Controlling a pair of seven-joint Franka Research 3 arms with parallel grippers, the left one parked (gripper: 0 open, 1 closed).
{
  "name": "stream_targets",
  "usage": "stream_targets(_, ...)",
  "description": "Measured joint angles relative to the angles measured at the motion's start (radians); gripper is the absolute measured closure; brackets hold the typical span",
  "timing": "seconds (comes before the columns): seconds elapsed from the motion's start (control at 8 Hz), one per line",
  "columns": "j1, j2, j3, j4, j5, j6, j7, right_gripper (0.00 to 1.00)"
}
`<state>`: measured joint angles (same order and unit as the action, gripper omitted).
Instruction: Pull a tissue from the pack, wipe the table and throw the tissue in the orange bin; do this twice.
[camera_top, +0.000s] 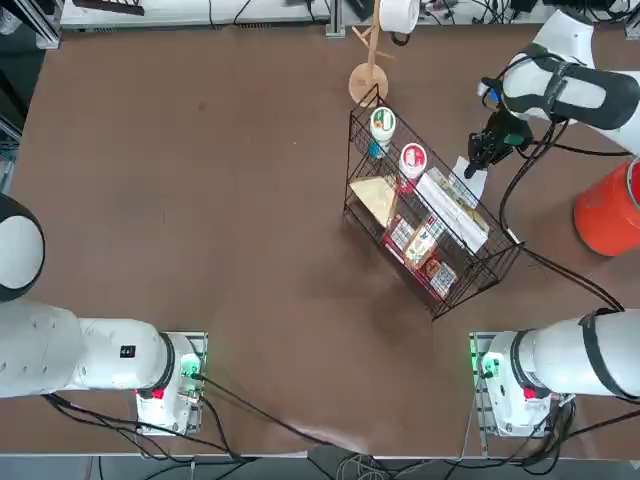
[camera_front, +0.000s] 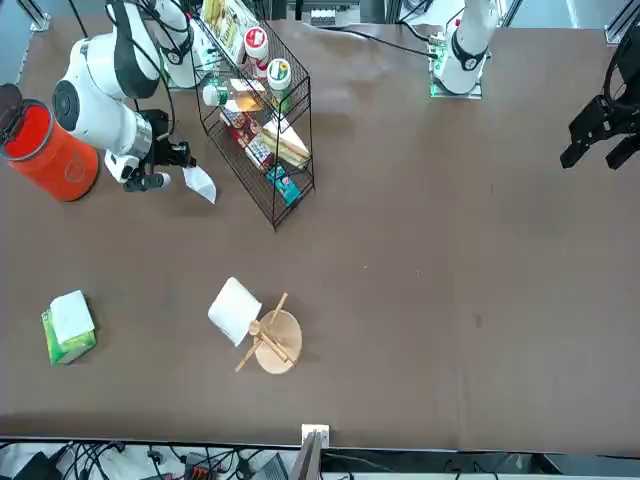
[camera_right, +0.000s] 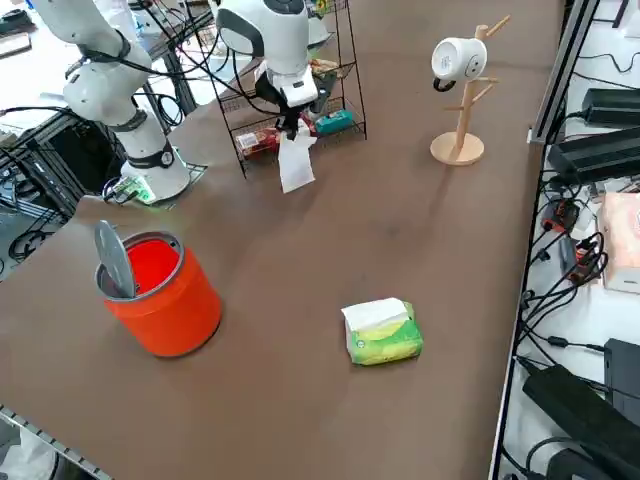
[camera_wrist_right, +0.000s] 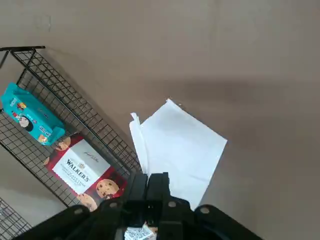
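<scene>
My right gripper (camera_right: 291, 124) is shut on a white tissue (camera_right: 296, 162), which hangs down from its fingertips beside the wire basket. In the wrist view the tissue (camera_wrist_right: 181, 144) spreads flat below the closed gripper (camera_wrist_right: 150, 186), over the brown table (camera_wrist_right: 240, 50). From the front, the gripper (camera_front: 160, 180) and tissue (camera_front: 201, 184) sit between the basket and the orange bin (camera_front: 48, 150). The bin (camera_right: 160, 292) stands with its lid tipped open. The yellow-green pack (camera_right: 383, 332) lies on the table (camera_right: 420, 230) away from the gripper, white tissue showing on top.
A black wire basket (camera_top: 425, 215) full of snack packets stands right next to the gripper. A wooden stand with a white mug (camera_right: 457, 92) is at the table's far side. The parked left arm (camera_top: 90, 350) stays at its base.
</scene>
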<state>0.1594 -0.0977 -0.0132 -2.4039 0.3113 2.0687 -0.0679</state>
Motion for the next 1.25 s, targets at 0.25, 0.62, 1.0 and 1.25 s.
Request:
stream_targets(0.25, 0.004, 0.0, 0.0, -0.015, 0.0, 0.005, 0.007, 0.99)
stream_targets(0.62, 0.005, 0.007, 0.0, -0.042, 0.0, 0.05, 0.013, 0.99)
stream_targets(1.0, 0.006, 0.049, 0.0, -0.048, 0.0, 0.109, 0.015, 0.99)
stream_targets(1.25, 0.006, 0.076, 0.0, -0.048, 0.0, 0.149, 0.015, 0.99)
